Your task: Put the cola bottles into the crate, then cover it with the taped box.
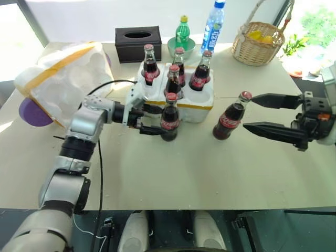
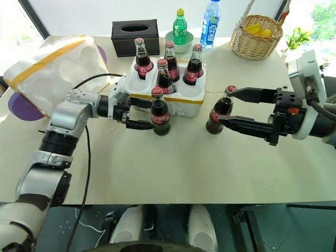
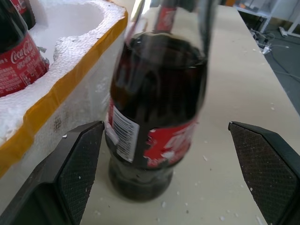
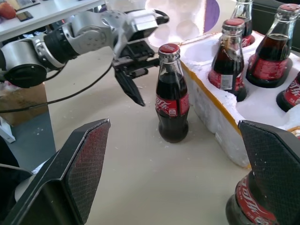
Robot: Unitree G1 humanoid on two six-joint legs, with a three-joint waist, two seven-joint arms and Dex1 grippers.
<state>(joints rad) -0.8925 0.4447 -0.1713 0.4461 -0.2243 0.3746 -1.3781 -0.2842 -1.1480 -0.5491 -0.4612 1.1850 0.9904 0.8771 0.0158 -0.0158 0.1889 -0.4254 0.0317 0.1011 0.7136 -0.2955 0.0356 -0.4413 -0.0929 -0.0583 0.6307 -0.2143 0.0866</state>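
Bottles in crate: four cola bottles stand in sockets of the crate (image 1: 202, 111), three along the far row and one in the near row.
Bottles outside: two stand on the table (image 1: 173, 173); one bottle (image 1: 169, 118) is just in front of the crate's near wall, the other bottle (image 1: 231, 116) is off the crate's right corner.
Left gripper (image 1: 150, 120): fingers spread wide either side of the near bottle; from the wrist, one pad looks at or nearly on the glass and the other is well clear, so no grip yet.
Right gripper (image 1: 252, 113): jaws wide apart, one tip by the cap of the right bottle and one by its body, holding nothing.
Taped box (image 1: 60, 79): lies tipped on the table left of the crate, not over it.
Empty sockets: two judged free in the near row, though bottles partly hide them.
Progress: about two thirds of loading done; two bottles and the covering remain.
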